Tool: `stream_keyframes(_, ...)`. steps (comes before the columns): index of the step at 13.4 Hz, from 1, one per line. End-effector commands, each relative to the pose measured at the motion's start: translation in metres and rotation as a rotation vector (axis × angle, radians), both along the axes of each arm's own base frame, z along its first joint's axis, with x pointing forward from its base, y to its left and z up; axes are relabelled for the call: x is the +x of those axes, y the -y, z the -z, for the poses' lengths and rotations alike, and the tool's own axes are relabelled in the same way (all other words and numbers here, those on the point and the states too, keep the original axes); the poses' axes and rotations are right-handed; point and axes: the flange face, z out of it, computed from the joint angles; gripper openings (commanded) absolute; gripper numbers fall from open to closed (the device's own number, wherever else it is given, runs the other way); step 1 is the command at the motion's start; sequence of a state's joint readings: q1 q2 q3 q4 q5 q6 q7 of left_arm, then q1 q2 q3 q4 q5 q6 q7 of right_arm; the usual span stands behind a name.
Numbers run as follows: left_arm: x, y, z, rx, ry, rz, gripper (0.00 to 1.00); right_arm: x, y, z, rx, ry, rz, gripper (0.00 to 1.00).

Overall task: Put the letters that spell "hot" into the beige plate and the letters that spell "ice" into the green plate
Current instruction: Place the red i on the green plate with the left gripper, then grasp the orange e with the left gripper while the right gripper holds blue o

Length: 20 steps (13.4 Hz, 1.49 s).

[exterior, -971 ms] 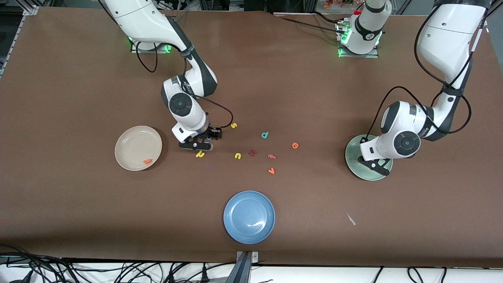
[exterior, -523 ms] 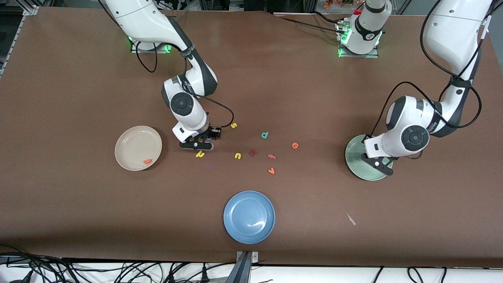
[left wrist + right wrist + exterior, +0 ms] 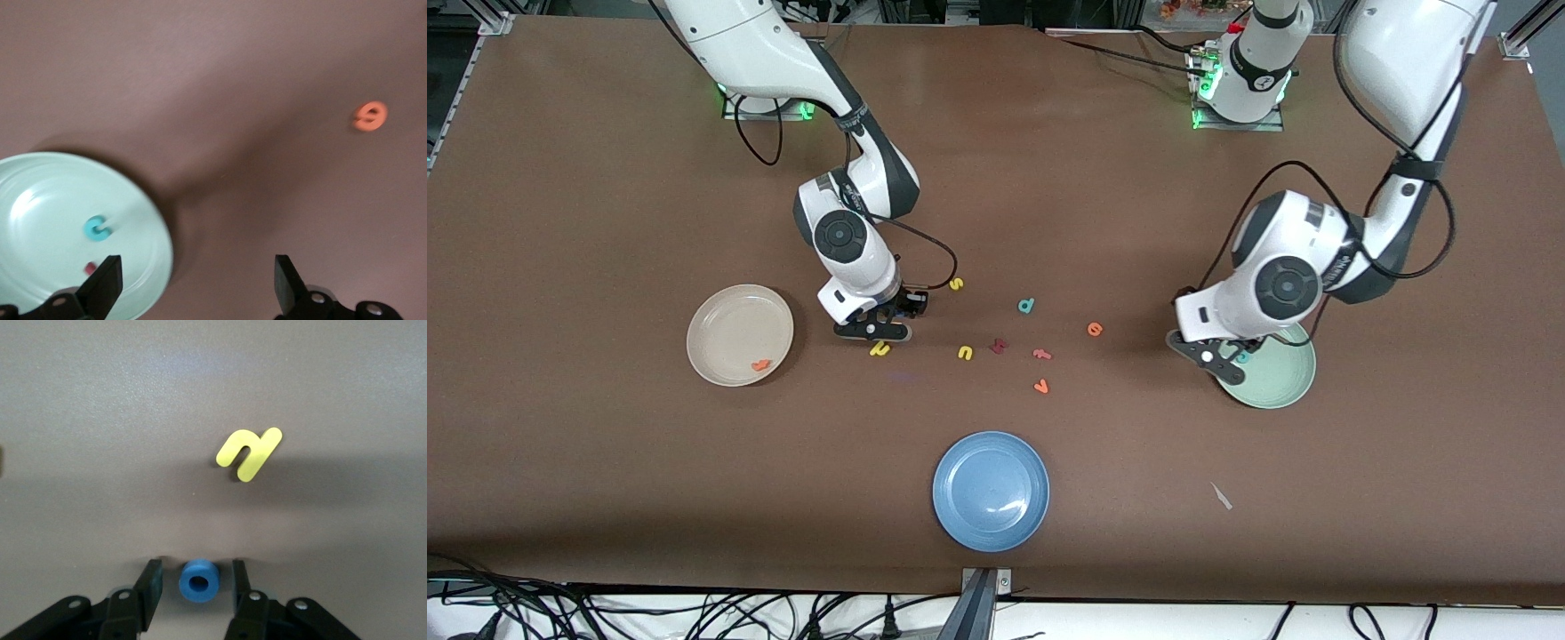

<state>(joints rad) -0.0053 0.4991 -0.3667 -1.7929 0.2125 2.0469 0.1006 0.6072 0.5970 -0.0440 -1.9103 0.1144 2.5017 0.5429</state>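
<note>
Two claws at work over the letter-strewn desk point(image 3: 605, 178).

I see my right claw point(image 3: 198, 583) low on the desk, fingers straddling the blue o point(image 3: 199, 580) without yet clamping it, the yellow h point(image 3: 249, 454) just beside. My left claw point(image 3: 193, 287) hangs spread wide and empty over the green plate's point(image 3: 40, 200) rim; the teal c point(image 3: 96, 228) and dark red i point(image 3: 89, 268) lie inside. The orange t point(image 3: 760, 364) rests in the beige plate point(image 3: 729, 311); the orange e point(image 3: 369, 116) sits on the desk.

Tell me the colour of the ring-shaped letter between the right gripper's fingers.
Blue. The ring-shaped o shows best in the right wrist view, between the right gripper fingers.
</note>
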Motion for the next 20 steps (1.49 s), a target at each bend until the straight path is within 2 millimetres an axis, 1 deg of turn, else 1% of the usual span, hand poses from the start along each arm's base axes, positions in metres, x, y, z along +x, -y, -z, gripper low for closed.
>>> stream_keyframes(1,-0.011,0.060,0.007,0.001,0.000,-0.052,1.00,0.004,-0.006,0.002,-0.011,0.011,0.002,0.48)
stream_keyframes(3,-0.017,0.095,0.019,-0.048,0.061,-0.071,1.00,0.003,-0.006,0.004,-0.013,0.008,0.003,0.46)
stream_keyframes(4,-0.021,0.108,0.035,-0.068,0.060,-0.108,1.00,0.003,-0.005,0.007,-0.015,0.006,0.004,0.44)
stream_keyframes(5,-0.024,0.120,0.044,-0.085,0.076,-0.110,1.00,0.003,-0.006,0.007,-0.014,0.005,0.006,0.43)
stream_keyframes(6,-0.023,0.122,0.050,-0.104,0.092,-0.111,0.98,0.003,-0.006,0.007,-0.014,0.005,0.021,0.42)
stream_keyframes(7,-0.023,0.123,0.055,-0.105,0.088,-0.113,0.90,0.002,-0.005,0.009,-0.017,0.002,0.032,0.42)
stream_keyframes(8,-0.023,0.123,0.057,-0.105,0.086,-0.113,0.76,0.002,-0.005,0.008,-0.016,0.003,0.037,0.41)
stream_keyframes(9,-0.025,0.123,0.062,-0.106,0.081,-0.112,0.68,0.002,-0.006,0.008,-0.016,0.003,0.035,0.40)
stream_keyframes(10,-0.025,0.123,0.068,-0.105,0.074,-0.114,0.64,0.002,-0.006,0.009,-0.017,0.002,0.037,0.38)
stream_keyframes(11,-0.025,0.125,0.071,-0.114,0.080,-0.115,0.62,0.002,-0.005,0.009,-0.017,0.000,0.040,0.38)
stream_keyframes(13,-0.025,0.126,0.079,-0.125,0.086,-0.118,0.63,0.001,-0.006,0.009,-0.017,0.000,0.042,0.37)
stream_keyframes(14,-0.028,0.130,0.082,-0.121,0.085,-0.107,0.63,0.001,-0.006,0.009,-0.018,0.000,0.056,0.37)
stream_keyframes(16,-0.029,0.129,0.086,-0.119,0.081,-0.107,0.62,0.001,-0.006,0.009,-0.019,0.000,0.058,0.35)
stream_keyframes(18,-0.029,0.129,0.087,-0.117,0.080,-0.107,0.59,-0.001,-0.010,0.009,-0.017,0.001,0.055,0.34)
stream_keyframes(19,-0.029,0.128,0.087,-0.116,0.080,-0.106,0.58,-0.001,-0.010,0.012,-0.018,-0.002,0.056,0.32)
stream_keyframes(20,-0.030,0.127,0.090,-0.113,0.077,-0.105,0.57,-0.002,-0.009,0.014,-0.019,-0.003,0.058,0.31)
